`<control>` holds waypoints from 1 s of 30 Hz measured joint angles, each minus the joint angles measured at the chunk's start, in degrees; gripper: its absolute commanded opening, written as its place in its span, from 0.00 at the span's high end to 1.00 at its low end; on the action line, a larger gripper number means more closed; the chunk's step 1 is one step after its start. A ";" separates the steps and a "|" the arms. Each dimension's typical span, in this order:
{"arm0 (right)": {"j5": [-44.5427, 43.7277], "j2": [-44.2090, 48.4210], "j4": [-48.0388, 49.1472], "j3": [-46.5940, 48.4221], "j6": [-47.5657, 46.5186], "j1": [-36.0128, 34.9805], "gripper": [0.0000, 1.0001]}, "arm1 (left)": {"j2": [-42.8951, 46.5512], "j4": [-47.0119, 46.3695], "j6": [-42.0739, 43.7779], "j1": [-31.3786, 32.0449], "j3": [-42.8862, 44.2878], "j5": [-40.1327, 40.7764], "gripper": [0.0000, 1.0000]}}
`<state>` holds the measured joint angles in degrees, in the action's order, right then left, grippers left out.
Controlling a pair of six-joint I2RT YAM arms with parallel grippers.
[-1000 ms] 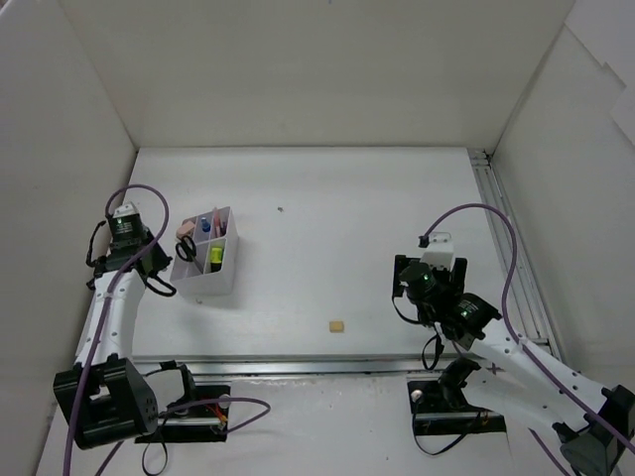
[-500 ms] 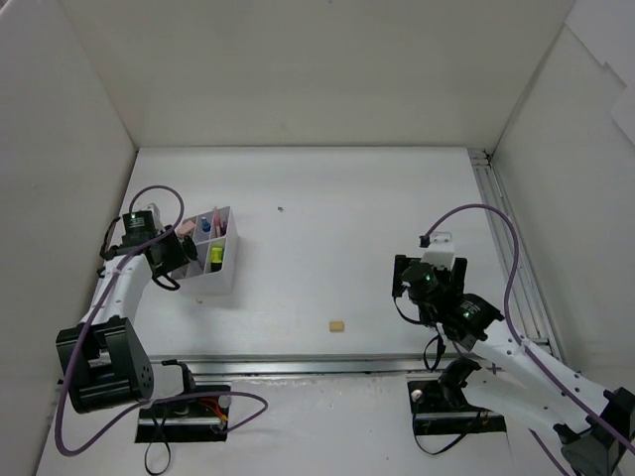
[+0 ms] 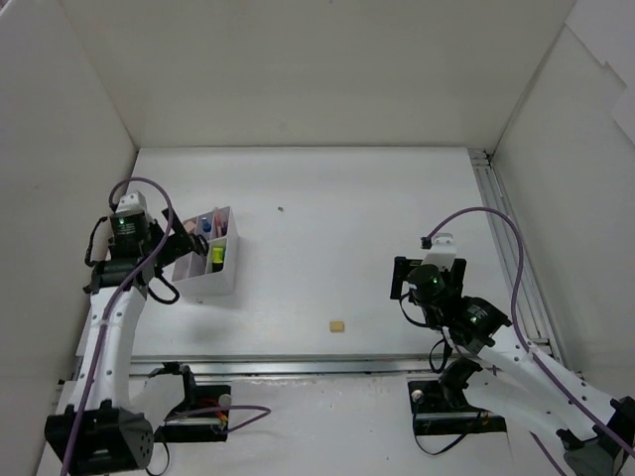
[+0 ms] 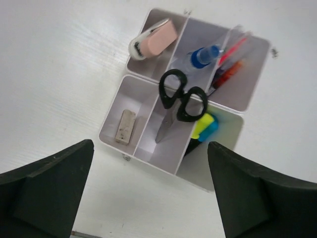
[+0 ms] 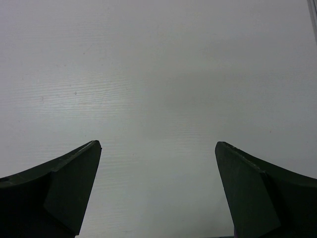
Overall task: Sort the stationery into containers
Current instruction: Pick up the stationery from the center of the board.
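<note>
The white divided box [image 3: 210, 283] stands at the table's left. From the left wrist view its compartments [image 4: 168, 148] hold a pink-white correction tape [image 4: 152, 38], a blue-capped item [image 4: 204, 55], reddish pens [image 4: 230, 67], black-handled scissors [image 4: 181, 99], a beige eraser [image 4: 125, 127] and highlighters with yellow and blue ends [image 4: 205, 127]. My left gripper [image 3: 177, 241] [image 4: 150, 145] hangs open above the box's near-left edge, holding nothing. A loose beige eraser [image 3: 338, 325] lies near the front edge. My right gripper [image 3: 417, 286] [image 5: 157, 144] is open over bare table.
White walls enclose the table on the left, back and right. A metal rail [image 3: 506, 238] runs along the right edge. A tiny dark speck [image 3: 281, 209] lies to the right of the box.
My left gripper has gone from shut to wide open and risen a little. The right arm shifted only slightly.
</note>
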<state>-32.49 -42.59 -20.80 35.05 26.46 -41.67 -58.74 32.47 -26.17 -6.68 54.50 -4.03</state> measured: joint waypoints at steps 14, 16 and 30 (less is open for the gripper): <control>6.95 -8.68 0.07 5.35 4.83 3.72 0.02 | -9.16 -6.71 15.26 44.26 9.20 -4.92 0.00; 8.35 -9.97 0.04 5.70 4.87 4.70 0.02 | -18.93 -8.35 20.02 51.30 10.56 -4.46 0.00; 11.10 -0.09 -2.43 4.61 4.85 10.62 0.02 | -40.00 -9.18 33.90 63.93 13.38 -8.85 0.01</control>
<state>-21.39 -42.68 -23.22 39.66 31.31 -31.05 -98.74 23.29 7.73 57.25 67.88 -12.88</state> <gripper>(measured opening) 0.979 0.993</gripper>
